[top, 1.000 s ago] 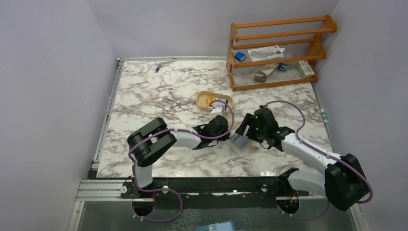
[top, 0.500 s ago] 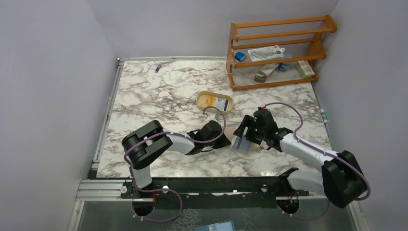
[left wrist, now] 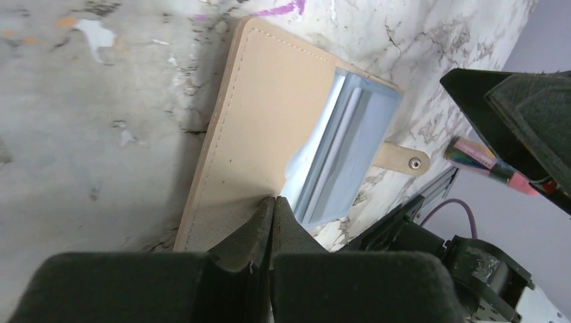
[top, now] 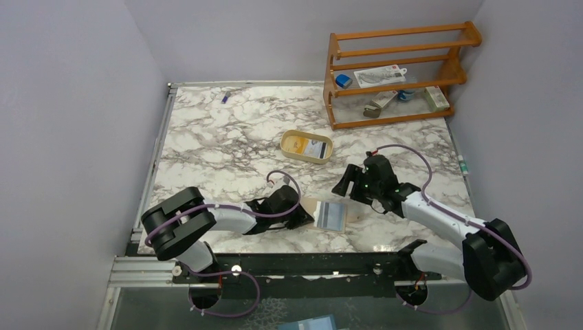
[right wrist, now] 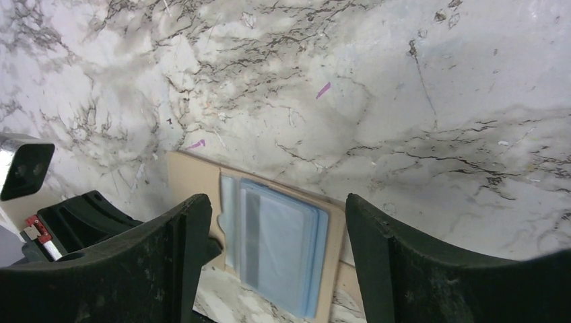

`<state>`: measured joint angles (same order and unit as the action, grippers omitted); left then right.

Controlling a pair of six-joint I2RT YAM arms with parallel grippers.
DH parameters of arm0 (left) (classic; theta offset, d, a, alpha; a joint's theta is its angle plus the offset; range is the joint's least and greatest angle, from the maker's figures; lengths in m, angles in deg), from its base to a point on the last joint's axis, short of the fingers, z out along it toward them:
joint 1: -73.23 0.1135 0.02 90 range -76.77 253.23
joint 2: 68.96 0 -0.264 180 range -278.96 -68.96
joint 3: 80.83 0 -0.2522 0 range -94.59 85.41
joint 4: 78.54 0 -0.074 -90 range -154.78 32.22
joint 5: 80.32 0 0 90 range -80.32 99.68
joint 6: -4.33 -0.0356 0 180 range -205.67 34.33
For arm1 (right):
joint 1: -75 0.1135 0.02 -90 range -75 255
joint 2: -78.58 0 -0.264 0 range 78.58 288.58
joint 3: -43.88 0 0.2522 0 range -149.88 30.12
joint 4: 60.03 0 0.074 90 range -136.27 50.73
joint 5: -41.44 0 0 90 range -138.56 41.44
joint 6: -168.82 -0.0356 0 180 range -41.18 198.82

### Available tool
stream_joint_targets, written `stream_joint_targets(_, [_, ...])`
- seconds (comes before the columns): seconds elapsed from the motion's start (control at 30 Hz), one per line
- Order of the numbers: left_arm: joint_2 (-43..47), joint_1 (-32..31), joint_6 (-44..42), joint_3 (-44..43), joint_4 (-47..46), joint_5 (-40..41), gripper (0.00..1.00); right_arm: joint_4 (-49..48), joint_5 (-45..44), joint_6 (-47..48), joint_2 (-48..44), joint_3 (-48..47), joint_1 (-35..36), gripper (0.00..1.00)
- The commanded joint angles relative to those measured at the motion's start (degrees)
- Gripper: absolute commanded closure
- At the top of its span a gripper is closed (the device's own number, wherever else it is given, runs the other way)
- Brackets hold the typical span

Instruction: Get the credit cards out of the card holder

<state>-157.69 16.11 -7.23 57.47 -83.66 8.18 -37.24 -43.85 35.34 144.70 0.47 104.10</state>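
Wallet point(top: 331, 215): open flat on tabletop point(top: 206, 137) at its near edge, pale blue pockets up. We record left hand point(left wrist: 273, 202) clenched on its tan edge; right hand point(right wrist: 273, 202) released, just beyond it, apart. Cards point(top: 316, 148): two in tray point(top: 306, 159).

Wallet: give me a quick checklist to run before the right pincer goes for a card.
1. Wallet lies open on the table: ok.
2. Left pincer shut on its beige flap, holding it: ok.
3. Right pincer open and empty: ok.
4. Bluish cards in line below the right pincer: ok.
5. Card edge raised enough to pinch: cannot tell.
6. Number of cards in the pocket: cannot tell.
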Motion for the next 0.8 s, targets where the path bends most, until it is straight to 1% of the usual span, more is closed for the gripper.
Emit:
stream_joint_targets(0.0, [1.13, -0.27, 3.87, 2.05, 9.88, 7.38, 1.00, -0.76, 6.20, 2.31, 1.73, -0.44, 0.17, 0.23])
stream_joint_targets(0.17, [-0.20, -0.35, 5.35, 2.11, 8.02, 8.35, 1.00, -2.17, 10.63, 3.23, 0.84, -0.32, 0.37, 0.25])
stream_joint_targets(0.37, [-1.98, -0.36, 5.42, 0.96, 7.02, 8.97, 1.00, -1.74, 12.84, 2.52, 0.65, -0.68, 0.43, 0.25])
stream_joint_targets(0.43, [-2.19, -0.36, 5.29, 0.84, 6.93, 9.01, 1.00, -1.93, 13.79, 1.88, 0.86, -0.23, 0.55, 0.26])
stream_joint_targets(0.57, [-2.11, -0.36, 5.38, 1.17, 6.76, 9.18, 1.00, -1.92, 12.76, -0.25, 0.08, 1.72, 2.51, 0.28])
stream_joint_targets(0.67, [-1.95, -0.42, 5.59, 1.36, 6.71, 9.38, 1.00, -1.34, 10.23, -0.64, -0.89, 3.26, 2.71, 0.29])
stream_joint_targets(0.77, [-2.06, -0.36, 5.19, 0.96, 7.07, 9.32, 1.00, -0.86, 9.86, -0.78, 0.00, 3.48, 2.66, 0.31])
